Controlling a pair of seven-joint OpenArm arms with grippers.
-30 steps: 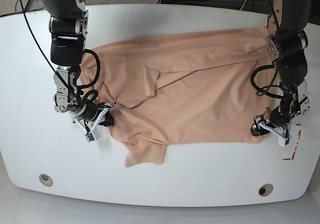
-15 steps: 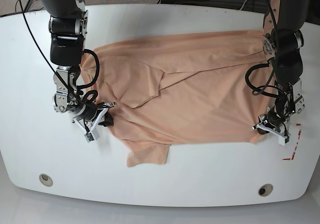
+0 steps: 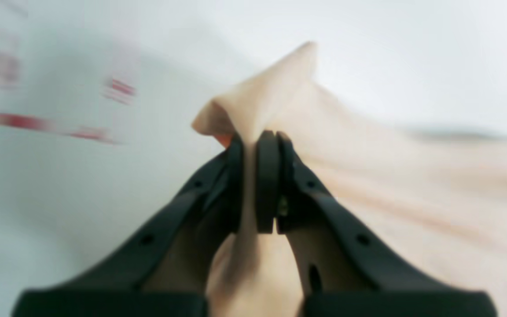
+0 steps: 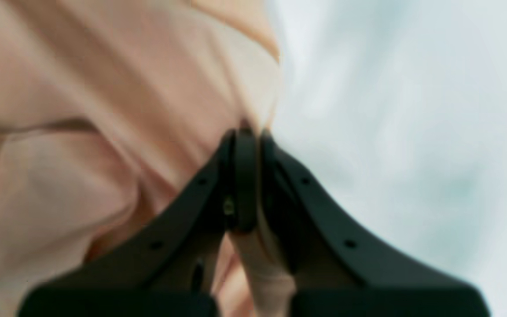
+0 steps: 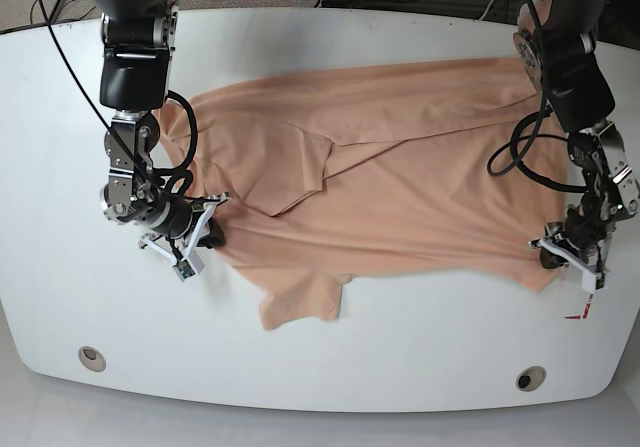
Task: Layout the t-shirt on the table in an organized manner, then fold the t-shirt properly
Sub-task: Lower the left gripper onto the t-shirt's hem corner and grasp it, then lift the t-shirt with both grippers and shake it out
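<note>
The pale peach t-shirt point(image 5: 400, 177) lies spread across the white table point(image 5: 60, 147), wrinkled, with a fold near its middle and a sleeve point(image 5: 300, 302) sticking out at the front. My left gripper point(image 5: 562, 260) is shut on the shirt's front right corner; the left wrist view shows the fabric point(image 3: 253, 105) pinched between its black fingers point(image 3: 267, 176). My right gripper point(image 5: 198, 237) is shut on the shirt's left edge; the right wrist view shows cloth point(image 4: 104, 88) between its fingers point(image 4: 241, 176). No smiley print shows.
Red tape marks point(image 5: 585, 307) lie on the table just beside my left gripper. Two grey grommets point(image 5: 91, 357) point(image 5: 530, 378) sit near the front edge. Cables run behind the table's far edge.
My left gripper has closed on the shirt's front right corner and lifted it a little. The sleeve at the front shifted right. My right gripper stayed nearly in place.
</note>
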